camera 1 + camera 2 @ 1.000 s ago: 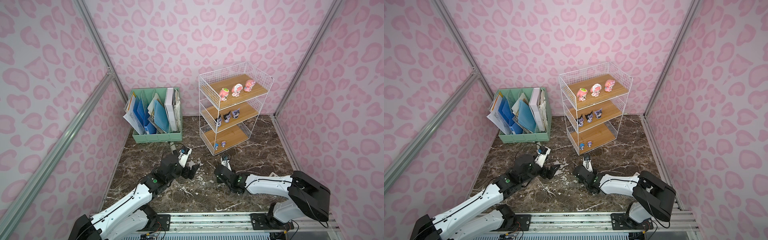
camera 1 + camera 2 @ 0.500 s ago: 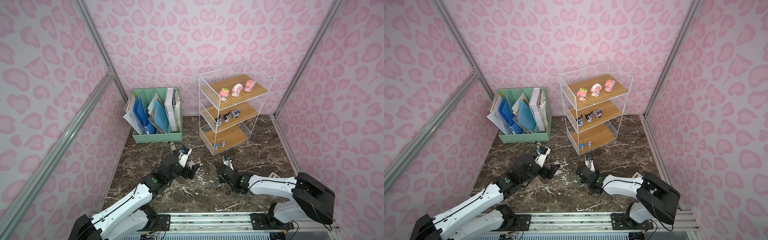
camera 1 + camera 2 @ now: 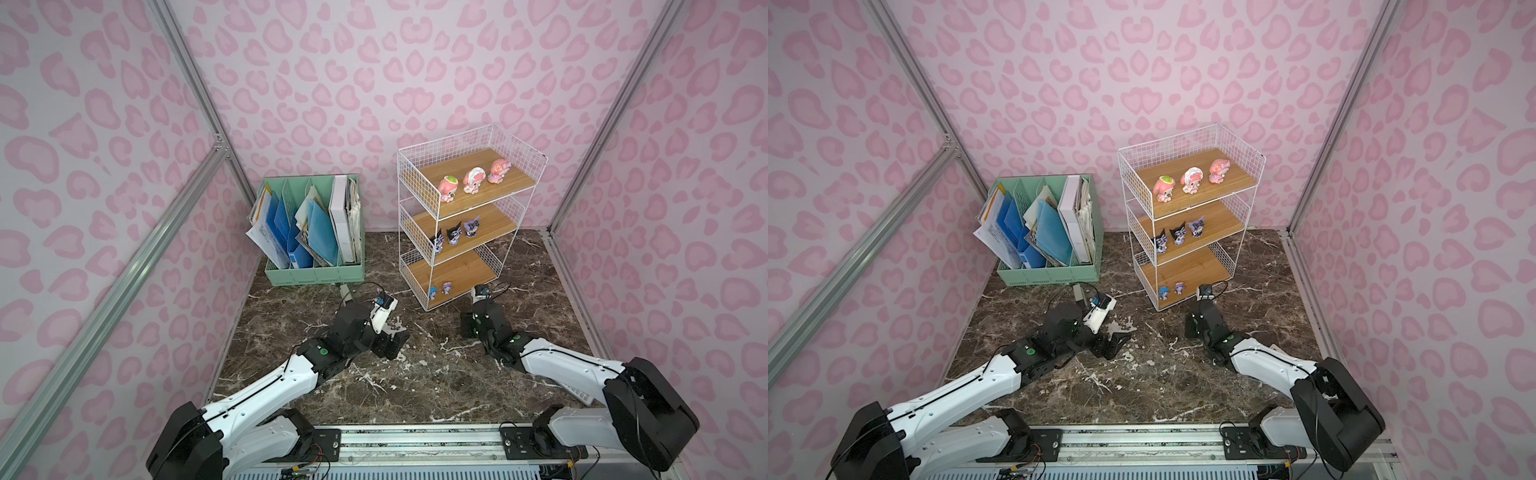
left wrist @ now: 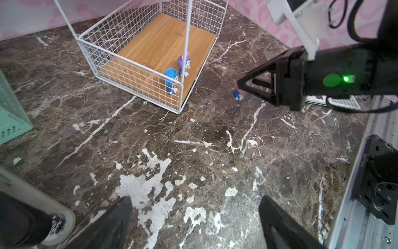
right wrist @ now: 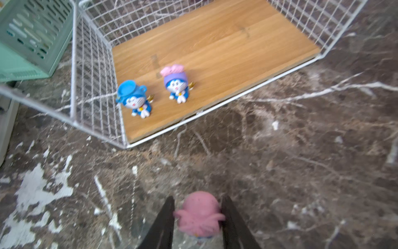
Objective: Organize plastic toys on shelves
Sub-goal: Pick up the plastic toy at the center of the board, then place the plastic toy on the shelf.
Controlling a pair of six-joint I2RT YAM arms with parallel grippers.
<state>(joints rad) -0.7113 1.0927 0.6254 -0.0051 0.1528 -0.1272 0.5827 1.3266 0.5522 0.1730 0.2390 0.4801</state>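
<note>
Fingers [image 5: 164,225] of your right hand [image 5: 197,199] press both sides of the pink toy [image 5: 199,217], so that hand is narrow and holds it. The view is blurred, but the toy is clear of the table [image 5: 290,161]. Ahead of that hand stands the rack [image 5: 94,64], its bottom board [image 5: 226,43] open toward the fingertips. Near the board's front edge sit the blue toy [image 5: 133,99] and the purple toy [image 5: 175,84], side by side but apart, the blue one beside the wire side wall. Your left hand [image 4: 193,207] is wide and empty above bare table, with the rack ahead of it and the right hand off to its right. In a top view, three pink figures [image 3: 473,178] stand on the top board and three dark figures [image 3: 455,232] on the middle board.
</note>
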